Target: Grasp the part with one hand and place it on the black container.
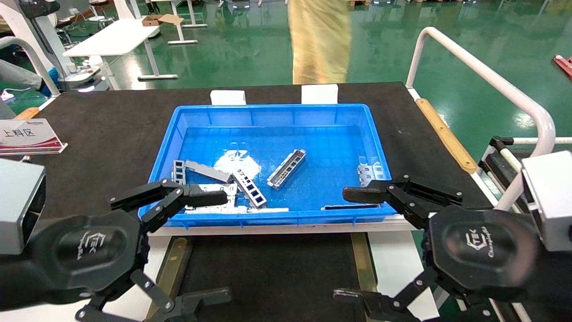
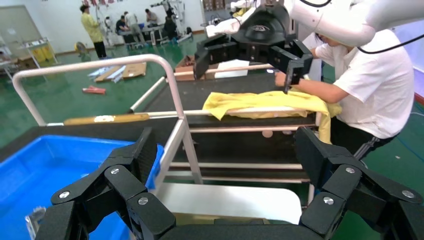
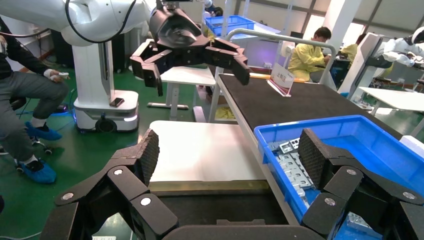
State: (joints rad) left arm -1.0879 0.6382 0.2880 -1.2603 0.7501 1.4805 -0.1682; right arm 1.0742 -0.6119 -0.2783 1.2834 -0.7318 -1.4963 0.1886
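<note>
The part (image 1: 286, 168), a slim silver-grey channel strip, lies slantwise on the floor of the blue bin (image 1: 272, 109), near its middle; the head and right wrist views show it. The black container (image 1: 272, 273) sits in front of the bin, with olive-brass rails (image 1: 172, 268) on both sides. My left gripper (image 1: 225, 246) (image 2: 225, 155) hovers open and empty over the container's left side, its upper finger over the bin's front-left corner. My right gripper (image 1: 342, 244) (image 3: 229, 152) hovers open and empty over the container's right side. Neither touches the part.
A strip with dark square windows (image 1: 250, 188) and pale slotted plates (image 3: 295, 165) also lie in the bin. A white tube rail (image 1: 482, 76) runs along the table's right edge. A sign (image 1: 27, 134) stands at the left. A person in yellow (image 1: 319, 40) stands behind the table.
</note>
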